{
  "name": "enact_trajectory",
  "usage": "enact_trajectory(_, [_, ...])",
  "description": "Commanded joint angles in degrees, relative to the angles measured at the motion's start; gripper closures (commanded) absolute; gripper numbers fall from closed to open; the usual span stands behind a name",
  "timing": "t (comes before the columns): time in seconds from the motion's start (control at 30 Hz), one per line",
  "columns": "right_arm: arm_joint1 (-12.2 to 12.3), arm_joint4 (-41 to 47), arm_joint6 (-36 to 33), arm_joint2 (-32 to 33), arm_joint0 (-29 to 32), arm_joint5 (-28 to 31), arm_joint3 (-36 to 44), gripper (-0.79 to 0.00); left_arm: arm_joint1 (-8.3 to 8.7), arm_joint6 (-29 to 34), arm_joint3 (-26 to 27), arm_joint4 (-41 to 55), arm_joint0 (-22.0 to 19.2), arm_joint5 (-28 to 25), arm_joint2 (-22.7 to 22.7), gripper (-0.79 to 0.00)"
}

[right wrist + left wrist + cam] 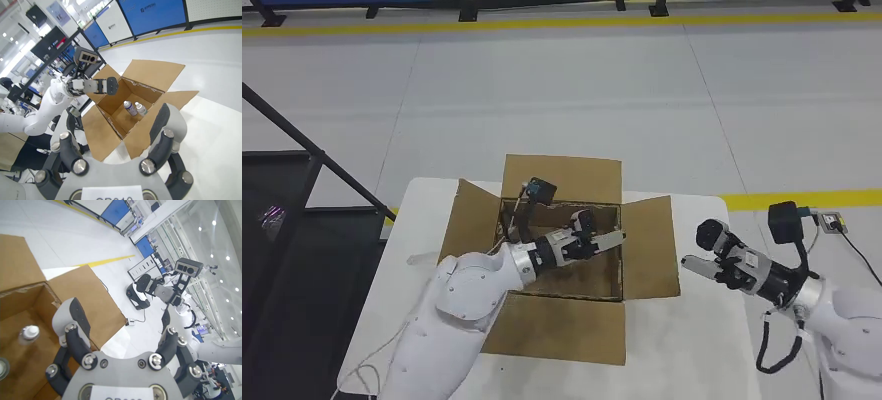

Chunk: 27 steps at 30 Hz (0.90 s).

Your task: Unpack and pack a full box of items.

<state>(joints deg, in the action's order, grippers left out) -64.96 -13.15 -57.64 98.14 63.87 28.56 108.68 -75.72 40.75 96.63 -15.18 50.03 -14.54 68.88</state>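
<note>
Right wrist view — bottles (130,108) in box (157,73); left tool (110,86), right tool (117,113) agape, empty.

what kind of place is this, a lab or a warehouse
Probably a robotics lab or test hall: a wide pale floor marked by a yellow line, blue partition panels along it, and a cardboard box on a white worktable.

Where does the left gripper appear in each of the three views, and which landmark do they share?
Top view: the left gripper over the open cardboard box, near the picture's middle.
Left wrist view: in the foreground, open, at the box's rim.
Right wrist view: farther off, above the box's rim.
Shared landmark: the box.
</note>
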Motion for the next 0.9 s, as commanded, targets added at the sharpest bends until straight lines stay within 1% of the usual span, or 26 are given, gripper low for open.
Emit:
enact_trajectory(0.0, [0.2, -2.6, -3.3, -3.6, -4.8, -1.8, -0.7, -0.785, 0.96, 0.7, 4.9, -1.0, 3.6, 0.4, 5.6, -0.785])
enact_trajectory(0.07, [0.3, -4.2, -6.7, -8.2, -9.8, -3.9, -2.6, -0.785, 1.83, 1.4, 9.0, -1.9, 6.8, 0.8, 10.8, -0.785])
enact_trajectory(0.13, [0.2, -5.0, -9.7, -12.8, -14.8, -4.7, -5.2, -0.785, 2.52, 1.9, 12.4, -2.5, 9.6, 0.8, 15.3, -0.785])
enact_trajectory(0.17, [0.0, -6.4, -11.7, -16.4, -18.1, -5.8, -7.4, -0.785, 2.91, 1.7, 14.5, -2.5, 11.5, 0.8, 18.5, -0.785])
enact_trajectory(0.2, [-0.1, -6.8, -12.2, -18.1, -19.9, -6.4, -8.5, -0.785, 3.08, 1.8, 15.3, -2.3, 12.5, 0.8, 19.9, -0.785])
enact_trajectory(0.27, [-0.7, -8.2, -14.6, -24.6, -25.5, -7.8, -12.8, -0.785, 3.6, 1.5, 17.4, -1.4, 15.3, 0.5, 24.6, -0.785])
enact_trajectory(0.33, [-1.4, -9.0, -16.0, -29.5, -29.4, -8.6, -16.4, -0.785, 3.89, 1.0, 18.5, -0.7, 17.2, 0.4, 27.7, -0.785])
enact_trajectory(0.47, [-3.6, -11.2, -17.0, -40.3, -38.2, -11.6, -24.7, -0.785, 4.48, 0.1, 18.8, 1.6, 21.1, -0.1, 34.1, -0.785])
enact_trajectory(0.6, [-6.6, -12.8, -16.6, -50.3, -45.1, -13.6, -34.1, -0.785, 4.92, -0.8, 16.4, 4.6, 23.9, -0.8, 38.4, -0.785])
enact_trajectory(0.73, [-9.2, -14.0, -16.0, -56.9, -49.3, -15.5, -41.0, -0.785, 5.17, -1.5, 14.6, 6.7, 25.3, -0.4, 39.9, -0.785])
enact_trajectory(0.87, [-11.9, -15.0, -15.1, -62.3, -52.0, -17.4, -47.2, -0.785, 5.19, -1.6, 14.6, 6.8, 25.3, -0.3, 39.9, -0.785])
